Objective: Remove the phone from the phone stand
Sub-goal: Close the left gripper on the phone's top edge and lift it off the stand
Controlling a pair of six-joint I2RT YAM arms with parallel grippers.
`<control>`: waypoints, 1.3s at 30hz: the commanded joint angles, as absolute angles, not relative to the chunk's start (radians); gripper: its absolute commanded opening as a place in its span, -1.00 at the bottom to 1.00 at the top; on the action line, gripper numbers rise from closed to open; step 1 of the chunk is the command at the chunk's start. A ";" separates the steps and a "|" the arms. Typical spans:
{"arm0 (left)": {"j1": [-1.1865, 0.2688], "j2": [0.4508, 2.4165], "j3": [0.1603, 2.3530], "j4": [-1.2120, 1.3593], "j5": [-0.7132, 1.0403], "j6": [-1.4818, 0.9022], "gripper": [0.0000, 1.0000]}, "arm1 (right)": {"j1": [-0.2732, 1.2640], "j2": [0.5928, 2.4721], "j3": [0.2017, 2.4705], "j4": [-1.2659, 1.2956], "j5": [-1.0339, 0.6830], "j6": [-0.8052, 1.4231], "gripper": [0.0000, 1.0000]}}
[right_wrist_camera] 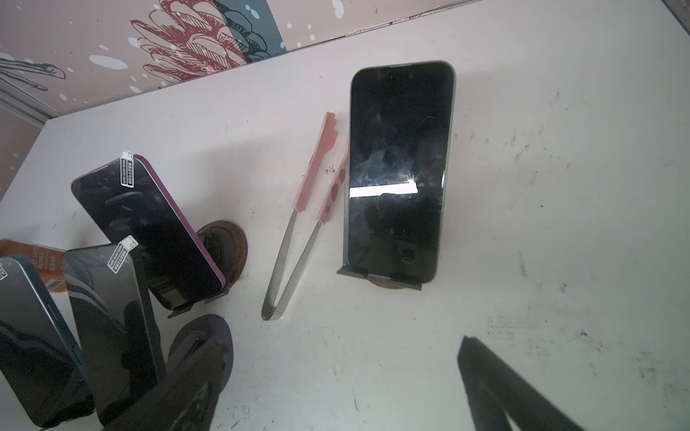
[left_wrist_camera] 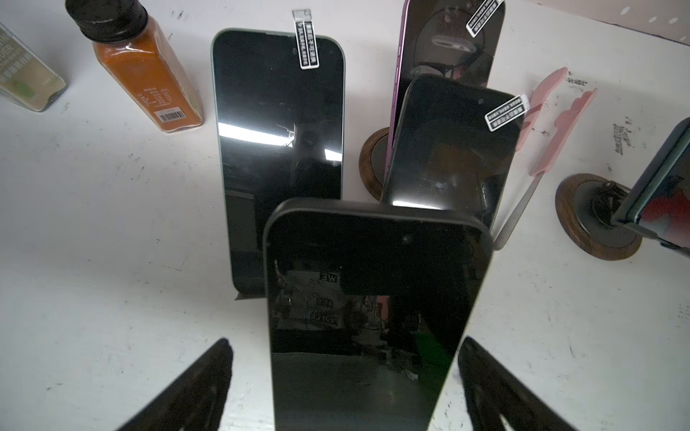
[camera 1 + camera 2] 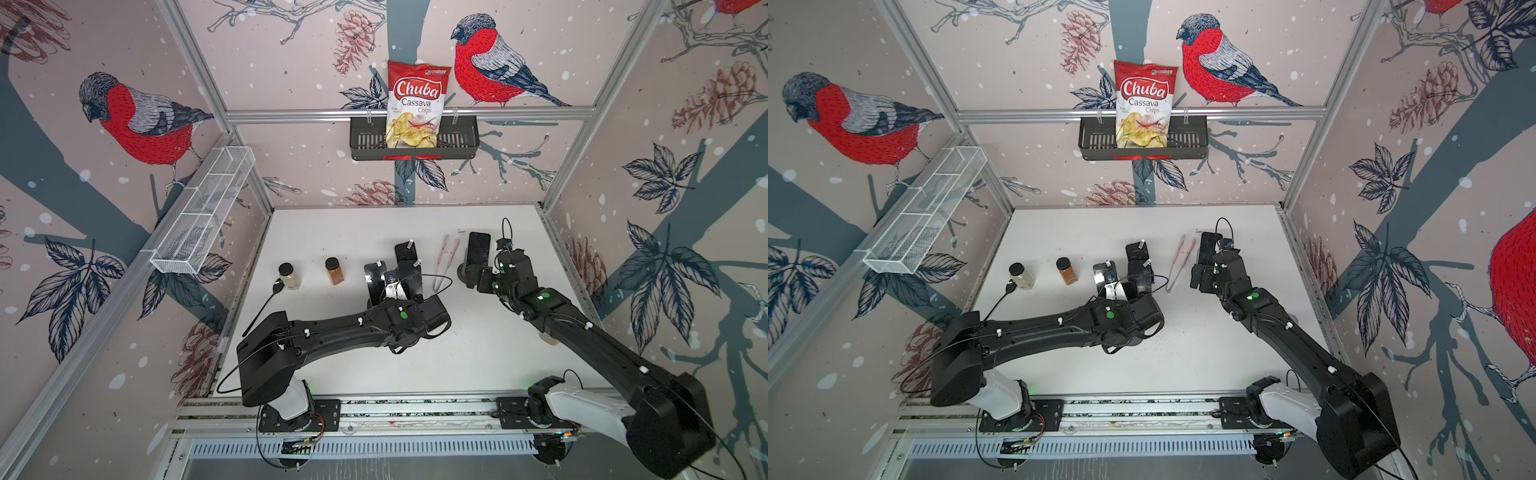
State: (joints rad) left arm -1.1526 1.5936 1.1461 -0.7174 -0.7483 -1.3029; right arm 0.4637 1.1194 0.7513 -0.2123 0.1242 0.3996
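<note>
Since several phones stand here, entry covers the one at my left claw (image 3: pixel 394 293).
Top view: mid table (image 3: pixel 332 232), mostly hidden under my arm.
Left wrist view: phone (image 2: pixel 373 298) standing betw. my fingers (image 2: pixel 205 377), claw spread, not clamped; stand hidden. Black glass face, dark rounded frame, no sticker. Prob. light, stiff, slick, breakable; grip by long edges.
Right wrist view: right claw (image 1: pixel 338 332) spread wide, empty.
</note>
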 commanded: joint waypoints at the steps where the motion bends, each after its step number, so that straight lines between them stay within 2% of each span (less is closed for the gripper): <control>1: -1.155 1.598 1.145 -0.721 -0.776 -1.288 0.84 | 0.465 1.128 0.752 -0.181 0.116 0.420 0.98; 20: -1.152 1.612 1.100 -0.624 -0.772 -1.228 0.76 | 0.465 1.158 0.754 -0.175 0.107 0.420 0.99; 30: -1.152 1.613 1.097 -0.614 -0.785 -1.233 0.39 | 0.466 1.166 0.761 -0.179 0.106 0.417 0.99; 39: -1.152 1.594 1.108 -0.626 -0.795 -1.230 0.20 | 0.466 1.166 0.761 -0.181 0.106 0.419 0.98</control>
